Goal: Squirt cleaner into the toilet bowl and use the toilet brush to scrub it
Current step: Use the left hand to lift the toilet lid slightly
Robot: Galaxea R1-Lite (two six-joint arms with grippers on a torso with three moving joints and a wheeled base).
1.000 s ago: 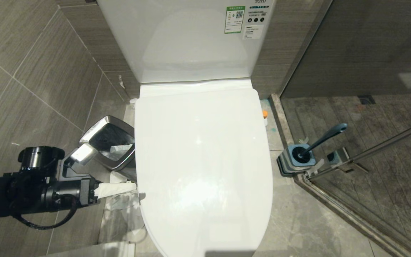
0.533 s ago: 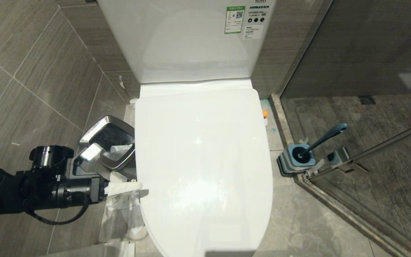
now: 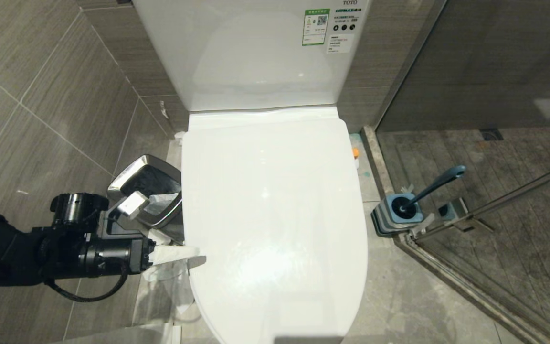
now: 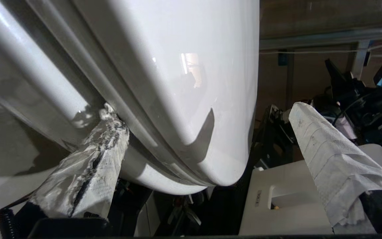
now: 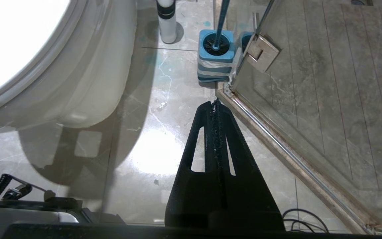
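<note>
The white lid point(image 3: 275, 210) lies shut over the toilet bowl, so the inside is hidden; the bowl's outer wall point(image 5: 78, 79) shows in the right wrist view. My left gripper point(image 3: 191, 253) is open at the lid's left edge. Its paper-wrapped fingers straddle that edge, one point(image 4: 106, 132) against the groove under the seat and the other point(image 4: 323, 149) standing off above the lid. The toilet brush point(image 3: 435, 185) stands in its blue-grey stand point(image 3: 394, 217) on the floor to the right. My right gripper point(image 5: 215, 103) is shut on nothing, low over the floor tiles. The white cleaner bottle is in view on the floor right of the toilet.
A chrome-rimmed waste bin point(image 3: 146, 188) stands just behind my left gripper. Crumpled white paper point(image 3: 170, 282) lies on the floor below the gripper. A glass shower door and its metal threshold point(image 3: 494, 200) run along the right. A white bottle point(image 5: 166, 23) stands near the brush stand.
My left arm has moved right toward the toilet. Its upper fingertip now reaches over the lid's edge and casts a shadow there. The right arm has kept still.
</note>
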